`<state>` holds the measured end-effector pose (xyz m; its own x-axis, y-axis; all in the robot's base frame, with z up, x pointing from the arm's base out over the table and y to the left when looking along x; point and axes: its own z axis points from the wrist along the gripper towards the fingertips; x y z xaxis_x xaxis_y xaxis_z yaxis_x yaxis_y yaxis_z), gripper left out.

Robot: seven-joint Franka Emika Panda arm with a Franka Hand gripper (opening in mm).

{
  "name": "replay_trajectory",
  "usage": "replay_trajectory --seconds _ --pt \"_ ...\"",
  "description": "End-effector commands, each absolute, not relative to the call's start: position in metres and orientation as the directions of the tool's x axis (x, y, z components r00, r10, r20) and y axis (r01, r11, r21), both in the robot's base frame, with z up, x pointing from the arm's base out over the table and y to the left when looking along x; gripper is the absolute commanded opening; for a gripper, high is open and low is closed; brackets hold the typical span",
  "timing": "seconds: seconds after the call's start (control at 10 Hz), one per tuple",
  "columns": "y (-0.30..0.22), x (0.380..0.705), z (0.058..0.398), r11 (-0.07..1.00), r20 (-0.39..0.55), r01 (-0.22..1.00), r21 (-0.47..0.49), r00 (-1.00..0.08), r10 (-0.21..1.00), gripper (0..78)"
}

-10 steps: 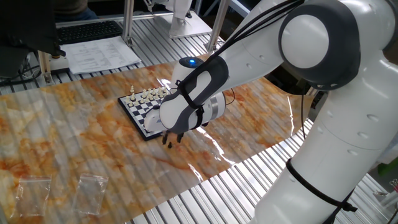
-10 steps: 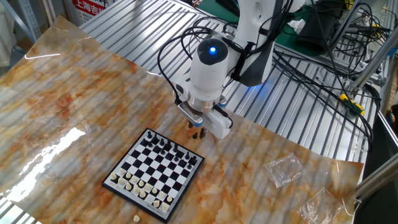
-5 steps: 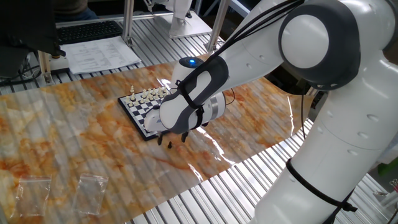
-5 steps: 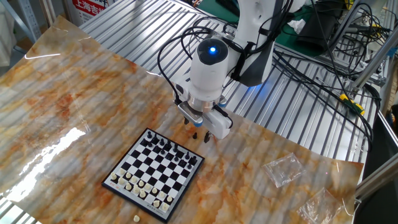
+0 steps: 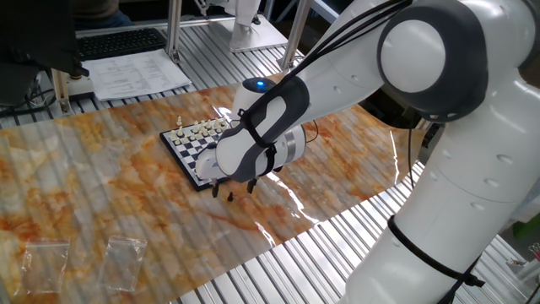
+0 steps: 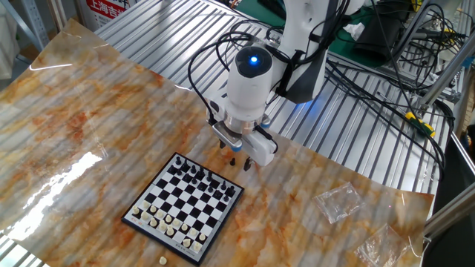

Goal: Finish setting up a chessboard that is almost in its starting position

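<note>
The chessboard [image 6: 187, 202] lies on the marbled sheet, cream pieces along its near edge and black pieces along its far edge. In the one fixed view the chessboard [image 5: 189, 150] is partly hidden behind the arm. My gripper [image 6: 239, 162] hangs low just beyond the board's far right corner, off the board, with its fingers spread open. The gripper [image 5: 232, 192] reaches almost to the sheet, and a small black chess piece stands on the sheet between its fingertips. One cream piece [image 6: 162, 260] lies on the sheet off the board's near edge.
Clear plastic bags [image 6: 338, 200] lie right of the board, and the same bags [image 5: 125, 255] show at the sheet's near left. Papers [image 5: 139, 72] and a keyboard [image 5: 122, 40] sit beyond the sheet. Cables [image 6: 386, 81] run over the slatted metal table behind the arm.
The gripper's fingers have spread apart since one second ago and stayed in the same spot by the board's corner. The board and pieces look unchanged.
</note>
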<state>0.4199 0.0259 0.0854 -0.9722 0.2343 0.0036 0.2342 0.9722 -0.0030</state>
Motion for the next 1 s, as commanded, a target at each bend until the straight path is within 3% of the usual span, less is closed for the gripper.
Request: replay_trajectory --seconds 0.1,0.7,0.8,1.0 --pt "0.0275 0.4220 0.0795 0.974 0.003 0.227 -0.004 -0.974 0.227 77.4" --pt "0.0276 0.4221 0.0791 0.975 0.002 0.224 -0.004 -0.975 0.224 77.4" --pt "0.0276 0.4221 0.0791 0.975 0.002 0.223 -0.005 -0.975 0.223 1.2" --pt "0.0276 0.4221 0.0791 0.975 0.002 0.223 -0.005 -0.975 0.223 1.2"
